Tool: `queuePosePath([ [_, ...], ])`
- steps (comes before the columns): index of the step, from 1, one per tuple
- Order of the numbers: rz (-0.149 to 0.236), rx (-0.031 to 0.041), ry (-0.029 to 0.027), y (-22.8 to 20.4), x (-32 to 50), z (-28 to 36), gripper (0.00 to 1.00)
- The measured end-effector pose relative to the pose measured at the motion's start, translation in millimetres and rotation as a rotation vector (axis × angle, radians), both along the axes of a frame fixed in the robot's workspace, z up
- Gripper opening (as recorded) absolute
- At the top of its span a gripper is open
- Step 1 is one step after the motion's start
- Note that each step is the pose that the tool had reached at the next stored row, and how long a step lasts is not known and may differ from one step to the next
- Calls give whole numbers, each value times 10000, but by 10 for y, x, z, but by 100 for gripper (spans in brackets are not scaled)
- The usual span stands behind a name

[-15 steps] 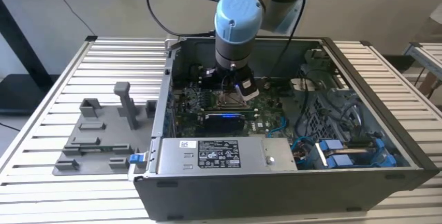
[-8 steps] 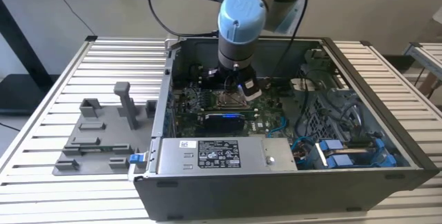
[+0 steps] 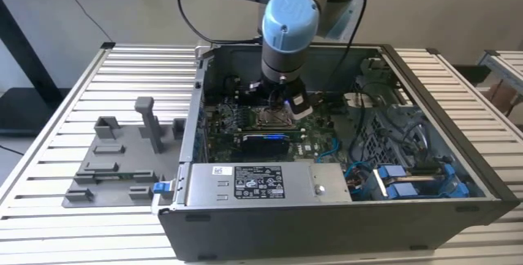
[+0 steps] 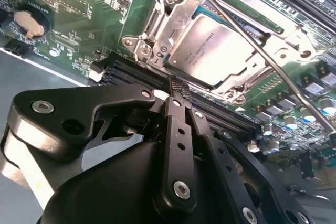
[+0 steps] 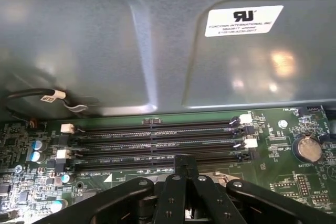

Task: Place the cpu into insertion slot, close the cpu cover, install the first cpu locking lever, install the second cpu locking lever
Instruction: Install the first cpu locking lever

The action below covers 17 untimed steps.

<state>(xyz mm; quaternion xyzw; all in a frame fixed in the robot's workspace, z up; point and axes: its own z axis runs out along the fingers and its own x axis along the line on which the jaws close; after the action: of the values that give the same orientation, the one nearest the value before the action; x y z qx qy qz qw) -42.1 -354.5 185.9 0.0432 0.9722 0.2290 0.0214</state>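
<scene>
The cpu [image 4: 210, 43], silver-topped, lies in the insertion slot [image 3: 272, 117] on the green board. The cpu cover [image 4: 176, 22], a silver frame, lies down around it, and the chip shows through its window. A thin metal locking lever [image 4: 262, 51] runs slantwise across the socket, and it looks lifted off the board. My gripper [image 4: 178, 85] hangs just beside the socket's edge, over the black memory slots, fingers together with nothing between them. In the first wrist view the gripper [image 5: 185, 163] points at those slots. In the exterior view the gripper [image 3: 278, 97] is inside the open computer case.
Several memory slots [image 5: 157, 135] lie between the socket and the grey case wall [image 5: 105, 40]. A coin battery [image 5: 307, 148] sits on the board. A power supply [image 3: 261, 182] and cables [image 3: 392, 130] crowd the case. A grey fixture [image 3: 122, 161] stands on the table at the exterior view's left.
</scene>
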Motion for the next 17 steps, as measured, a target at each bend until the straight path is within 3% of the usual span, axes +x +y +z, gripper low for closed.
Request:
queuePosePath([
  [4,-1,50,-2,0,12,-6,11],
  [9,1,178,-4,3,18,-11,11],
  [12,-3,167,11,-1,29,-8,11],
  [17,-16,173,25,-4,16,130,11],
])
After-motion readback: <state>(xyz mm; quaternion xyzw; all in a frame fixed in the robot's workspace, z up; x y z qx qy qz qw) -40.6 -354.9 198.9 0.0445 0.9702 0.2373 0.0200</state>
